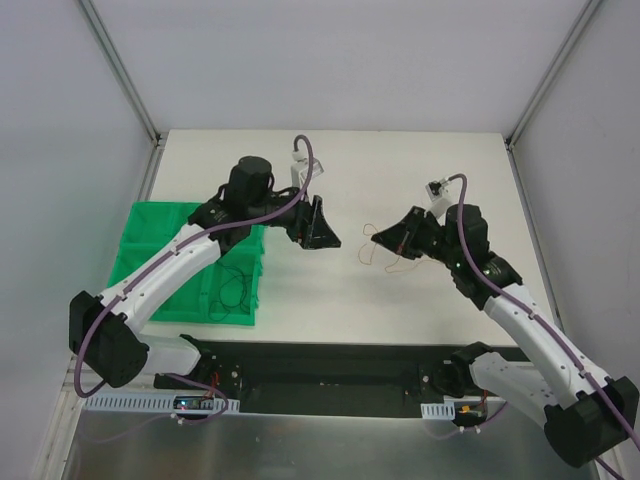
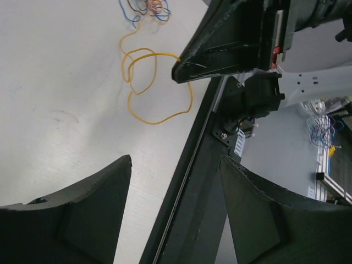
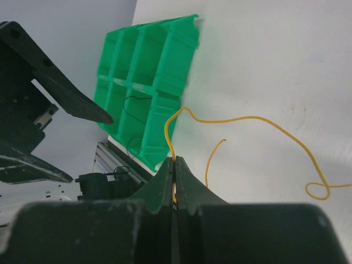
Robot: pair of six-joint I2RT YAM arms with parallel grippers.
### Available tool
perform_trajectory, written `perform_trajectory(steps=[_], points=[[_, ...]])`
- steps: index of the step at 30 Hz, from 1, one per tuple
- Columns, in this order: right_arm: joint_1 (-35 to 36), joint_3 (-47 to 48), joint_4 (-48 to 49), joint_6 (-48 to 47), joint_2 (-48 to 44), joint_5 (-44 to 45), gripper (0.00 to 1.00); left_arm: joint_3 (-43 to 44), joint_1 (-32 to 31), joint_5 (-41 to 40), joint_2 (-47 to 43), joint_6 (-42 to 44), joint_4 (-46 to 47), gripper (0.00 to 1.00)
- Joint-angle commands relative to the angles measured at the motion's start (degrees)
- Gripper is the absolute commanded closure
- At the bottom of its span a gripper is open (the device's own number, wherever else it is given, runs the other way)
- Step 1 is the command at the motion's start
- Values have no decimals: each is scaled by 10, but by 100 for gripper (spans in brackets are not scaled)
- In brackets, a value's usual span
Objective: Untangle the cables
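Observation:
A yellow cable [image 3: 247, 117] hangs in loose loops over the white table, and my right gripper [image 3: 174, 160] is shut on one end of it. In the left wrist view the same yellow cable [image 2: 148, 88] curls out from the right gripper's tip [image 2: 179, 59]. Behind it sits a small multicoloured wad of cables [image 2: 147, 7]. From above, thin loops of cable [image 1: 368, 245] show just left of the right gripper [image 1: 382, 243]. My left gripper [image 1: 318, 225] hovers to the left of them. Its jaws [image 2: 176, 162] are open and hold nothing.
A green compartment tray [image 1: 150, 230] stands at the table's left side, and a thin dark wire [image 1: 235, 285] lies in a near compartment. The right wrist view shows this tray [image 3: 148, 82] too. A black rail [image 1: 330, 365] runs along the near edge.

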Motion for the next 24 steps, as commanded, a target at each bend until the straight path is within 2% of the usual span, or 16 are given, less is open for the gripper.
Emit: perform_trajectory(steps=[1, 4, 7, 21, 23, 24], points=[[13, -20, 67, 56, -18, -36, 99, -10, -40, 44, 17, 18, 52, 35], [25, -42, 123, 102, -17, -32, 99, -16, -76, 18, 33, 32, 52, 29], [43, -60, 154, 140, -15, -7, 99, -19, -100, 8, 46, 38, 52, 28], [101, -123, 240, 223, -34, 77, 99, -18, -120, -49, 76, 39, 42, 48], [108, -125, 241, 226, -36, 86, 99, -15, -121, -50, 76, 41, 41, 56], [111, -125, 241, 225, -35, 89, 99, -14, -122, -47, 76, 43, 39, 63]])
